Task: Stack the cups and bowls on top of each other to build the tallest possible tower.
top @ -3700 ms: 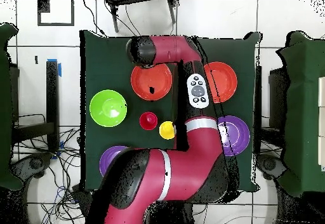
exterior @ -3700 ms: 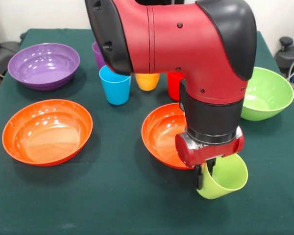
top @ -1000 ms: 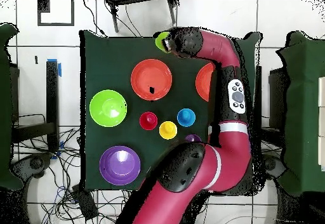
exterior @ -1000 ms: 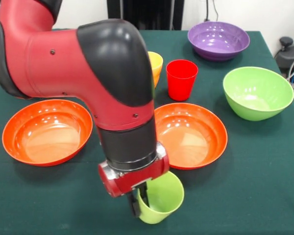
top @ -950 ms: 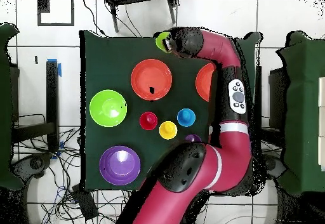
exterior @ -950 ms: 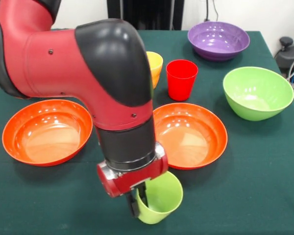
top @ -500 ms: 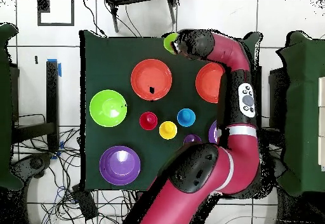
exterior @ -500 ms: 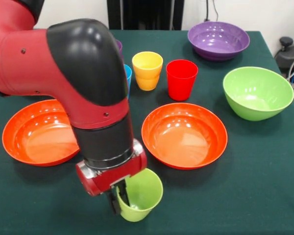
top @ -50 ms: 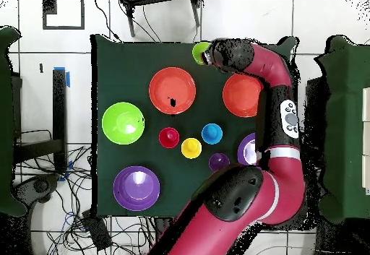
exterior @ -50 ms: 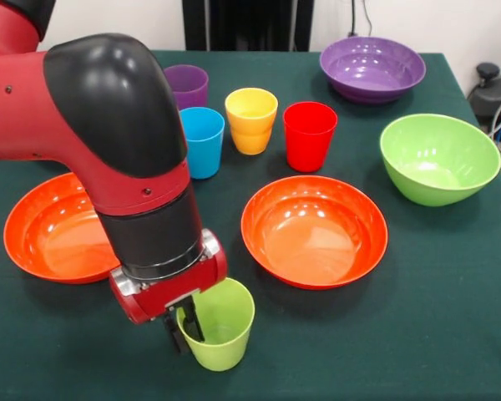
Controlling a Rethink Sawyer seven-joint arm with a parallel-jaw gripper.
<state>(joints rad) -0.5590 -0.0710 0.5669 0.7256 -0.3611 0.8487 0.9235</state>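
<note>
End effector (exterior @ -50 ms: 186, 327): pinching the green cup's (exterior @ -50 ms: 220, 324) wall, one finger inside, one outside.
Green cup: upright, low at the surface's (exterior @ -50 ms: 451, 334) near edge, at 7 o'clock from the middle orange bowl (exterior @ -50 ms: 314, 230).
Neighbours: second orange bowl (exterior @ -50 ms: 46, 236) at 10 o'clock, partly behind the arm.
Risk: a one-wall pinch could let the cup tilt or tip on release.

Left orange bowl (exterior @ -50 ms: 50, 230) partly behind the arm (exterior @ -50 ms: 108, 142); second purple bowl (top @ -50 ms: 248, 149) mostly under it overhead.
</note>
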